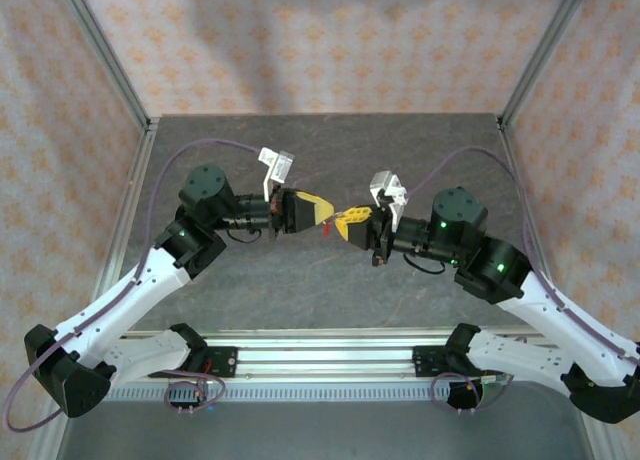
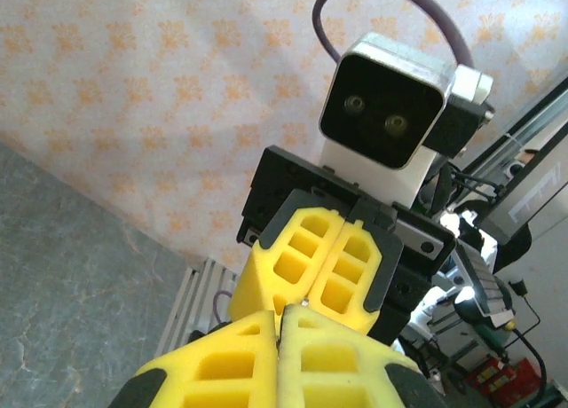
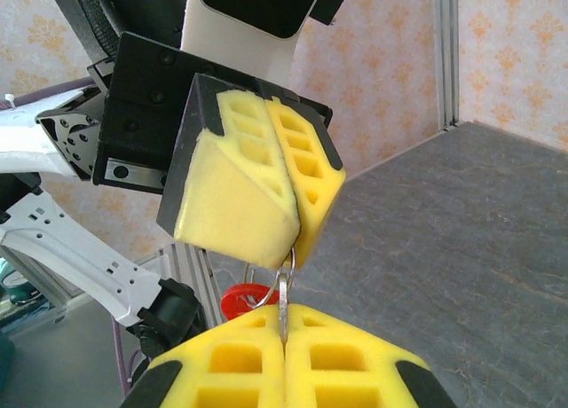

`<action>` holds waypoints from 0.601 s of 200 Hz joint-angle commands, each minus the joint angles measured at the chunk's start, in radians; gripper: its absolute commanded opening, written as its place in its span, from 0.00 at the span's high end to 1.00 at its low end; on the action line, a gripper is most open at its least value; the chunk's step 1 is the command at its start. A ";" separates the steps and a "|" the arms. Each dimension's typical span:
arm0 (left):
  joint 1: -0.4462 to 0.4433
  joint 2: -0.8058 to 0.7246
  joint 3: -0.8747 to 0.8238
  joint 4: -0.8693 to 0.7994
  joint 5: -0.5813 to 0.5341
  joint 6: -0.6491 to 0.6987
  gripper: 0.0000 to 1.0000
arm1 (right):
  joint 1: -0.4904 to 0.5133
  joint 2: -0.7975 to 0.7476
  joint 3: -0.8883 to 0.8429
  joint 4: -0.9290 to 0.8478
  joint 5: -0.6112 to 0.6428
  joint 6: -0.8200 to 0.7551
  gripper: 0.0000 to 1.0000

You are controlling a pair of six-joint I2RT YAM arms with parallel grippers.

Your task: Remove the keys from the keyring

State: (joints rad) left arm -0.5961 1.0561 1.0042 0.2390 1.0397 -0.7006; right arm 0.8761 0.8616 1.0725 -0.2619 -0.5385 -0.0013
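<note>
Both arms meet tip to tip in mid-air above the tabletop (image 1: pixel 250 280). Right pincer (image 3: pixel 284 330): jaws closed on the lower end of the silvery key (image 3: pixel 284 294). Left pincer (image 3: pixel 294 248): jaws closed at the key's upper end, where the thin ring loops; which of the two it clamps cannot be told. The red keyring (image 3: pixel 243 299) hangs just beside the key, between the two pincers. Assessment: both grips appear set, the key is not yet off the ring, and the separation itself remains.

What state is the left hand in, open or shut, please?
Shut: the left hand has its yellow fingers pressed together, without a gap.
</note>
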 commanded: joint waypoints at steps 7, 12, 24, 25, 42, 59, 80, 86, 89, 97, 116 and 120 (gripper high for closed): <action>0.015 -0.036 -0.015 0.160 -0.079 -0.064 1.00 | 0.003 -0.048 -0.061 0.140 -0.002 0.054 1.00; 0.014 -0.035 -0.018 0.160 -0.085 -0.066 1.00 | 0.003 -0.047 -0.063 0.145 -0.003 0.058 1.00; 0.015 -0.036 -0.026 0.168 -0.093 -0.070 1.00 | 0.003 -0.050 -0.064 0.149 0.011 0.059 1.00; 0.015 -0.037 -0.027 0.170 -0.093 -0.071 1.00 | 0.003 -0.050 -0.064 0.149 0.014 0.060 1.00; 0.015 -0.048 -0.055 0.217 -0.118 -0.093 1.00 | 0.003 -0.064 -0.073 0.171 0.050 0.069 1.00; 0.015 -0.061 -0.086 0.263 -0.157 -0.111 1.00 | 0.003 -0.087 -0.112 0.234 0.061 0.090 1.00; 0.015 -0.067 -0.126 0.335 -0.193 -0.145 1.00 | 0.006 -0.106 -0.158 0.306 0.070 0.118 1.00; 0.015 -0.067 -0.139 0.356 -0.203 -0.157 1.00 | 0.007 -0.107 -0.164 0.316 0.076 0.125 1.00; 0.015 -0.066 -0.144 0.368 -0.208 -0.163 1.00 | 0.009 -0.106 -0.169 0.323 0.077 0.130 1.00; 0.015 -0.064 -0.162 0.402 -0.214 -0.179 1.00 | 0.012 -0.106 -0.178 0.340 0.079 0.138 1.00; 0.015 -0.061 -0.179 0.432 -0.212 -0.201 1.00 | 0.015 -0.108 -0.185 0.353 0.098 0.147 1.00; 0.015 -0.064 -0.183 0.434 -0.210 -0.201 1.00 | 0.015 -0.107 -0.181 0.344 0.104 0.147 1.00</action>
State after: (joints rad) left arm -0.5930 1.0195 0.8368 0.5297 0.8837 -0.8600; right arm 0.8810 0.7803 0.8898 0.0051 -0.4725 0.1150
